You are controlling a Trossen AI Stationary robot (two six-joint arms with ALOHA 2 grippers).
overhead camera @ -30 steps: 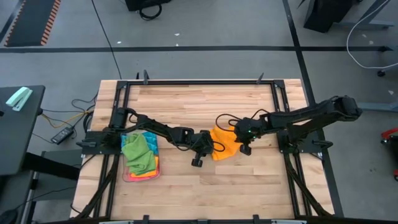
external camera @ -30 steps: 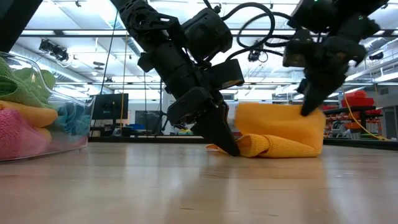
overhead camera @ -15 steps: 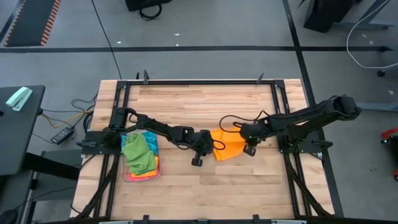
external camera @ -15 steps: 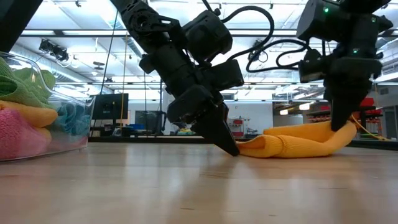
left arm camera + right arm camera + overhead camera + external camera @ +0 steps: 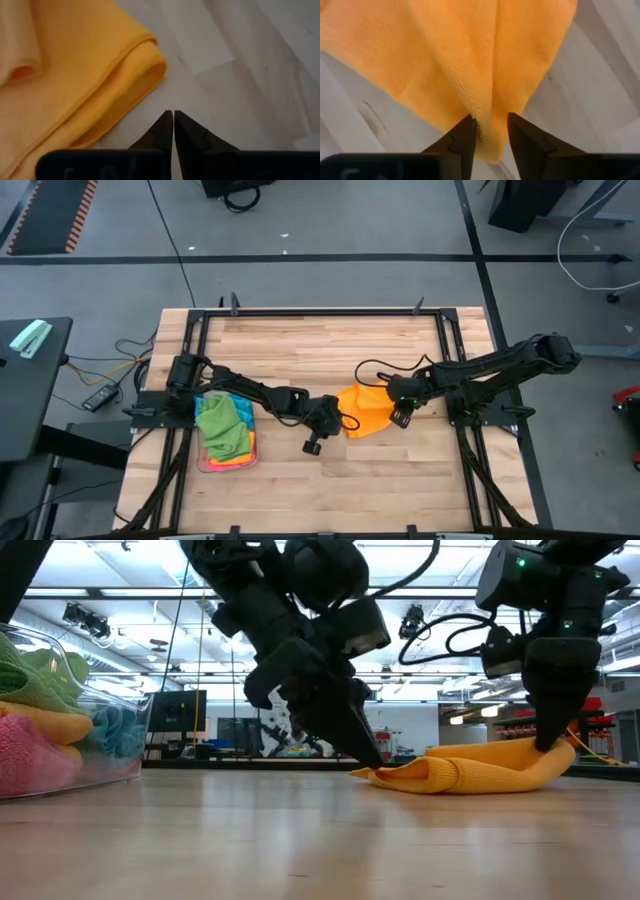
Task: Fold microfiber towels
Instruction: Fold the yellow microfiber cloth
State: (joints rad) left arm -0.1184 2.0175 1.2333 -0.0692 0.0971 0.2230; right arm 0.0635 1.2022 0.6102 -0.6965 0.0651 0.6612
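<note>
1. Near the middle of the wooden table (image 5: pixel 300 350), slightly toward 3 o'clock, lies the orange towel (image 5: pixel 362 412), folded over on itself with a rounded doubled edge.
2. At the towel's 9 o'clock edge sits the left gripper (image 5: pixel 314 442); its fingers (image 5: pixel 165 131) are pressed together, holding nothing, tips a little above bare wood just beside the towel's folded edge.
3. At the towel's 3 o'clock edge is the right gripper (image 5: pixel 397 418), its fingers (image 5: pixel 465 137) parted a little, straddling a raised crease of orange cloth; I cannot tell whether they pinch it.
4. Toward 9 o'clock, well apart from the orange towel, a clear plastic tray (image 5: pixel 222 466) holds the other towels: green (image 5: pixel 218 424) on top, with blue, orange and pink beneath.
</note>
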